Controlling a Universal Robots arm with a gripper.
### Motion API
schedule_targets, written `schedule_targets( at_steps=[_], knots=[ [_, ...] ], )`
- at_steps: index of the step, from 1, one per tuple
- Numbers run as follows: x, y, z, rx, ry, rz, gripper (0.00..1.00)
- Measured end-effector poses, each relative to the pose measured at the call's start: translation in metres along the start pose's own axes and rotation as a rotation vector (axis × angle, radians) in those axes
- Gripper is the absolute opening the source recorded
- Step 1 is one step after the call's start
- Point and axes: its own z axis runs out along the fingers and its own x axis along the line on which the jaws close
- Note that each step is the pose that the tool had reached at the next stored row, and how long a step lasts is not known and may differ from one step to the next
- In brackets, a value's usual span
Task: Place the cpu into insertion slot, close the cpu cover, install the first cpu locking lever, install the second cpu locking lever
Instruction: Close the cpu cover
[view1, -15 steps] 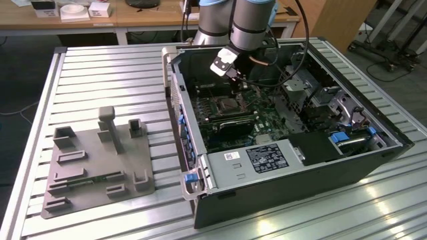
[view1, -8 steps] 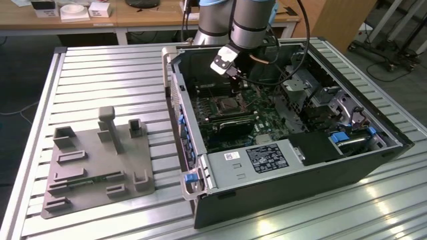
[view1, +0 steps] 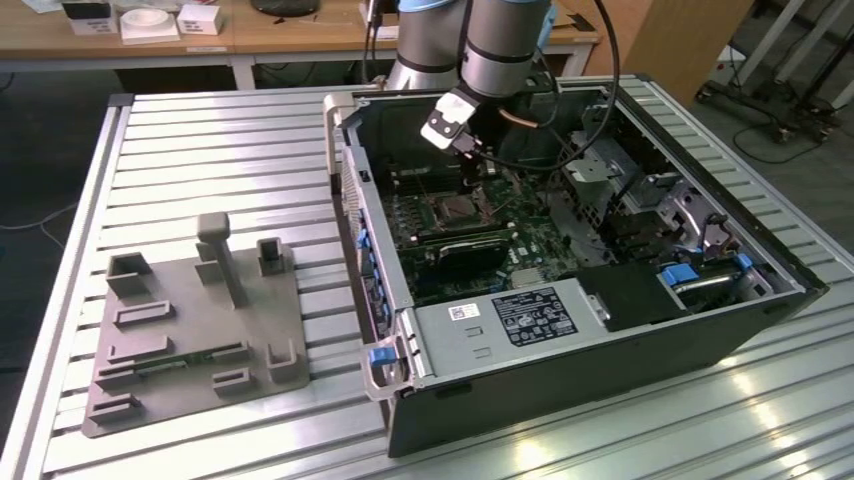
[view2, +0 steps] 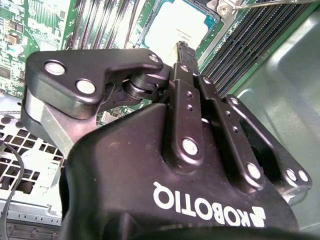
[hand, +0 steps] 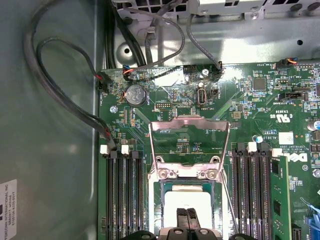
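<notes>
The pale cpu (hand: 187, 202) lies flat in the insertion slot (view1: 461, 208), on the green board inside the black case. My gripper (hand: 187, 219) is shut, its two black fingers pressed together with nothing between them. The tips stand over the cpu's edge on the side toward the open cover, at or just above its face. The cpu cover (hand: 190, 120) is swung open behind the socket, and the board shows through its cut-out. A thin wire locking lever (hand: 227, 200) runs along one side of the socket, unlatched. In the exterior view the gripper (view1: 465, 165) hangs inside the case above the socket.
Black memory slots (hand: 122, 195) flank the socket on both sides. Cables (hand: 60, 100) loop along the case wall. A metal power supply (view1: 534, 315) closes the near end of the case. A grey fixture plate (view1: 200, 330) lies on the slatted table at the exterior view's left.
</notes>
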Motion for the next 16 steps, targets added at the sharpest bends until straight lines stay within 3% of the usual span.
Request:
schedule_targets(
  at_steps=[4, 10, 13, 16],
  knots=[
    [0.0001, 0.0, -0.0022, 0.0002, -0.0003, 0.0, 0.11],
    [0.0007, 0.0004, -0.0169, 0.0001, -0.0001, 0.0, 0.11],
    [0.0009, 0.0017, -0.0168, 0.0, -0.0003, 0.0, 0.11],
    [0.0011, 0.0089, -0.016, 0.0, -0.0006, 0.0, 0.11]
  ],
)
